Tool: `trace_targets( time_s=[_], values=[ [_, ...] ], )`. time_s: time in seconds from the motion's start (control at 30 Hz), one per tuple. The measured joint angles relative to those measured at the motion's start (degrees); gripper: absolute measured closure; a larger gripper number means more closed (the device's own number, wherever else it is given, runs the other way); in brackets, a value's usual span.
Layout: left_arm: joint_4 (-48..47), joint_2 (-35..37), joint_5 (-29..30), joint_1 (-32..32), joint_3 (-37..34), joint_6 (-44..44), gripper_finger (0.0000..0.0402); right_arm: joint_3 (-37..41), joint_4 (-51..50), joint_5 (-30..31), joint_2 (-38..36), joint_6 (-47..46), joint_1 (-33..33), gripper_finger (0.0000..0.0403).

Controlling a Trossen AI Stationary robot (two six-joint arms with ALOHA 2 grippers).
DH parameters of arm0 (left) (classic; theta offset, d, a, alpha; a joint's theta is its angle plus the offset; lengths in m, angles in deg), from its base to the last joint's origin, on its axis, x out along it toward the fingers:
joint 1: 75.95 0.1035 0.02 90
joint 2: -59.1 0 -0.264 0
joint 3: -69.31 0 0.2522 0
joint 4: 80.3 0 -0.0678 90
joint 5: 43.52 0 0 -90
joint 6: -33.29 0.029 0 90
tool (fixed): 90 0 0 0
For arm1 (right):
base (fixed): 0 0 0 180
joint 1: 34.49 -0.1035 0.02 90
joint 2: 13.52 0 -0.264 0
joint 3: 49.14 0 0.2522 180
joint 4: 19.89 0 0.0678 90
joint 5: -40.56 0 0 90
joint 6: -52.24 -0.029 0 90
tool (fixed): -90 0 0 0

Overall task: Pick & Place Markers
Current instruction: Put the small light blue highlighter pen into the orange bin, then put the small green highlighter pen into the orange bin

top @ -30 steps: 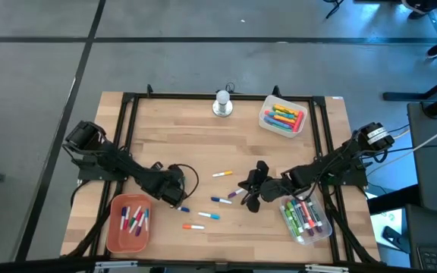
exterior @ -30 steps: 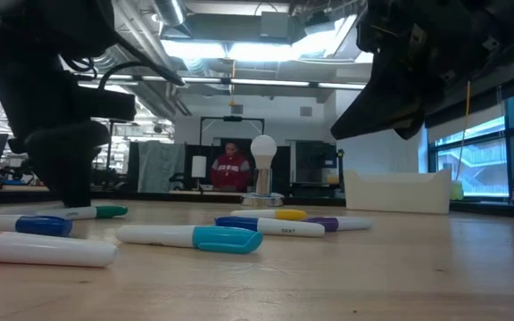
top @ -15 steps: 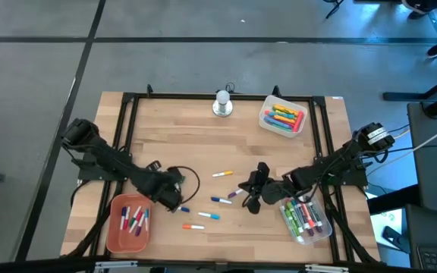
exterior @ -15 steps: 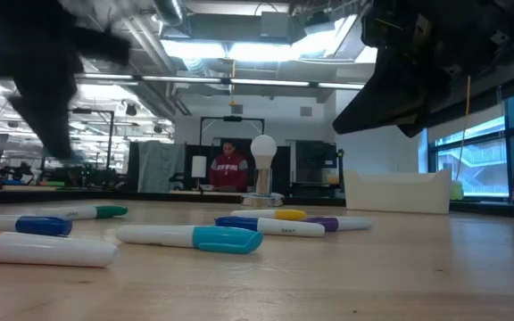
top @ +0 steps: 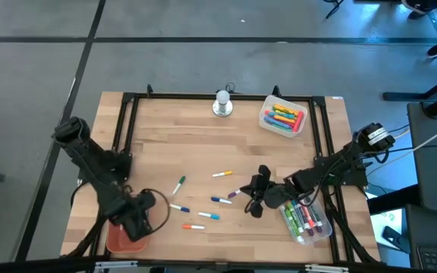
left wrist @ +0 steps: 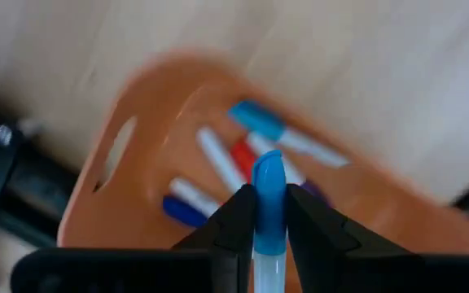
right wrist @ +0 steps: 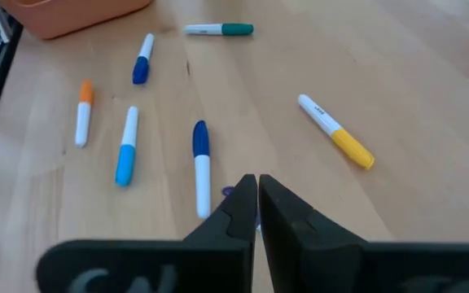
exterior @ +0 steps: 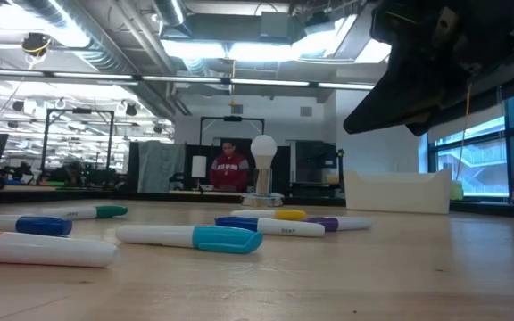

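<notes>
1. I see my left claw (left wrist: 269,213) pinched on a white-barrelled marker with a light-blue cap (left wrist: 269,191), held above the orange plastic bin (left wrist: 124,146) at the counter's near-left corner.
2. My right claw (right wrist: 256,194) hangs low over the wooden counter (top: 196,144) with its fingers pressed together and nothing between them; a purple-tipped marker (right wrist: 228,193) lies just beyond its tips, mostly hidden.
3. I count seven loose markers on the counter from above: green-capped (top: 179,185), yellow-capped (top: 221,174), purple (top: 236,194), two dark blue (top: 220,200), light blue (top: 208,215) and orange-capped (top: 193,226).
4. A clear tray of thick bright markers (top: 283,117) sits far right, and a second clear tray (top: 305,220) near right.
5. The orange bin's contents are blurred in the left wrist view; I make out roughly four markers. From above the arm covers most of the bin.
</notes>
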Motion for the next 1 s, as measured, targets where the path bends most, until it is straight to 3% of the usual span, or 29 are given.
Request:
trace_targets(
  time_s=[0.2,0.33,0.47,0.57,0.67,0.83,1.0],
  values=[
    [-6.36,0.0,-0.5,-3.24,-5.3,-11.78,0.032,0.0,0.44,0.0,0.0,1.51,-0.1,0.0385],
    [-6.46,0.0,-4.11,-3.07,-6.48,-12.1,0.0296,0.0,0.79,-0.01,0.0,4.52,0.78,0.0385],
    [-10.71,0.19,-2.82,-0.99,-4.65,-13.13,0.0267,0.0,0.74,0.02,0.0,5.03,2.21,0.0385],
    [-19.37,0.24,-1.92,1.31,-0.64,-14.69,0.0249,0.0,0.74,-0.09,0.0,6.06,2.86,0.0385],
    [-25.32,0.38,4.92,1.86,4.33,-16.02,0.0238,0.0,0.76,-0.42,0.0,6.6,2.89,0.0385],
    [-18.87,1.57,27.5,3.94,5.88,-14.73,0.0236,0.0,0.87,-1.56,0.0,6.86,2.85,0.0385],
    [-13.07,-2.4,31.28,10.11,3.47,-7.54,0.024,0.0,0.91,-2.16,0.0,6.13,2.71,0.0385]
  ],
)
